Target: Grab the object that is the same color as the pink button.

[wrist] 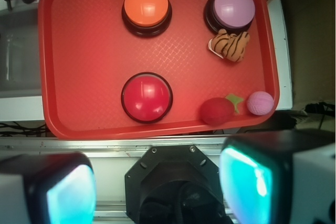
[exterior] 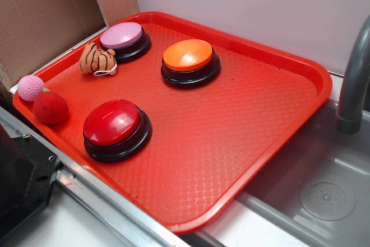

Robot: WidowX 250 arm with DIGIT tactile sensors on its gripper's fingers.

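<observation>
Pink yarn ball [wrist: 260,103] sits untouched at the tray [wrist: 84,51] corner beside the red ball [wrist: 216,111]; your end effector [wrist: 157,184], wide open and empty, has yet to descend.

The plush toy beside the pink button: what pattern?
Orange with dark stripes; wrist view shows it best.

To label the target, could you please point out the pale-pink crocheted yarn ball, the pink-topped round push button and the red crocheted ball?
Pale-pink crocheted yarn ball [exterior: 30,87]: exterior view, centre of ball.
Pink-topped round push button [exterior: 122,34]: exterior view, domed top.
Red crocheted ball [wrist: 216,111]: wrist view, middle of body.
</observation>
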